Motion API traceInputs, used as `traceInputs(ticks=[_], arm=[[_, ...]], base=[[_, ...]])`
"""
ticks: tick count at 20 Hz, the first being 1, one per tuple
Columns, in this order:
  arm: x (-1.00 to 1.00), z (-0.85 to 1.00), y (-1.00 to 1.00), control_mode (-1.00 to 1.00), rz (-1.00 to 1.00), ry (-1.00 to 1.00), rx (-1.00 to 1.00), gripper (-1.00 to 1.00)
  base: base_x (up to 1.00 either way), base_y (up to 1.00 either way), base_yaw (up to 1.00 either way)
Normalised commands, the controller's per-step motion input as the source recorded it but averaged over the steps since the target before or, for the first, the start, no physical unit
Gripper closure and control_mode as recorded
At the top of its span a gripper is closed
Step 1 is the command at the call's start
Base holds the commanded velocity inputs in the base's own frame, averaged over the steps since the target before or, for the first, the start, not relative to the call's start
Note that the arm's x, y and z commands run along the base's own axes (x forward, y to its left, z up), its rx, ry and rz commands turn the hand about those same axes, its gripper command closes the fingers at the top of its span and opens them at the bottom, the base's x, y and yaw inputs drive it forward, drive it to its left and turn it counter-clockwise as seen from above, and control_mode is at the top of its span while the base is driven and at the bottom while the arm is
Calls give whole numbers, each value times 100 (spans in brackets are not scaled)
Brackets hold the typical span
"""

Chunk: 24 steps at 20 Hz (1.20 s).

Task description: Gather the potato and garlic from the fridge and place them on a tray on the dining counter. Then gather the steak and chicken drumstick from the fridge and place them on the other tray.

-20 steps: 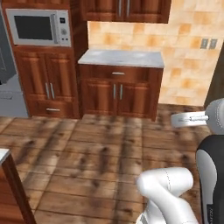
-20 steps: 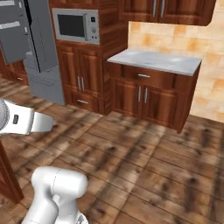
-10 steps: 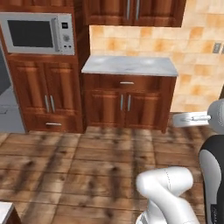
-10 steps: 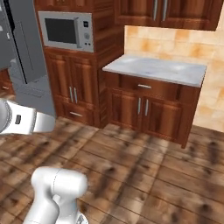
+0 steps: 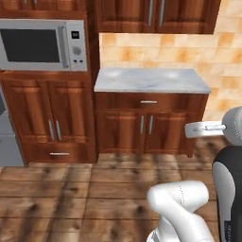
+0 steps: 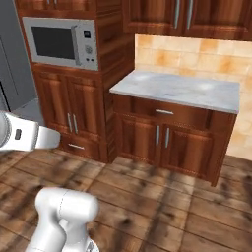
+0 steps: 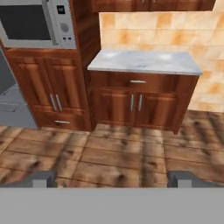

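End effector [image 7: 112,178] released, nothing between the tips, held level facing the marble-topped bench [image 7: 144,61] and microwave [image 7: 30,24]. Fridge [image 6: 12,59]: grey slab at far left, partly cropped.

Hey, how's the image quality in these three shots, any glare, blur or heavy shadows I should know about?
Left base view: soft, even light, slightly blurry rendering, a pale sheen on the marble counter top. Right base view: the same flat light, dark blotchy patches on the wood floor. Hand view: softest of the three, the microwave cut off by the frame's edge, the open gripper with its fingertips fuzzy.
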Motion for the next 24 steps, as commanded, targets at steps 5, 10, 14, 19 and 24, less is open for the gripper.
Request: traceInputs(ticks=[5, 10, 14, 19, 24], arm=[[0, 0, 0, 100, 0, 0, 0, -100], [0, 0, 0, 100, 0, 0, 0, -100], [0, 0, 0, 100, 0, 0, 0, -100], [0, 0, 0, 100, 0, 0, 0, -100], [0, 0, 0, 100, 0, 0, 0, -100]], base=[[100, 57, -20], [95, 92, -10], [26, 100, -2], [-49, 100, -5], [-52, 100, 6]])
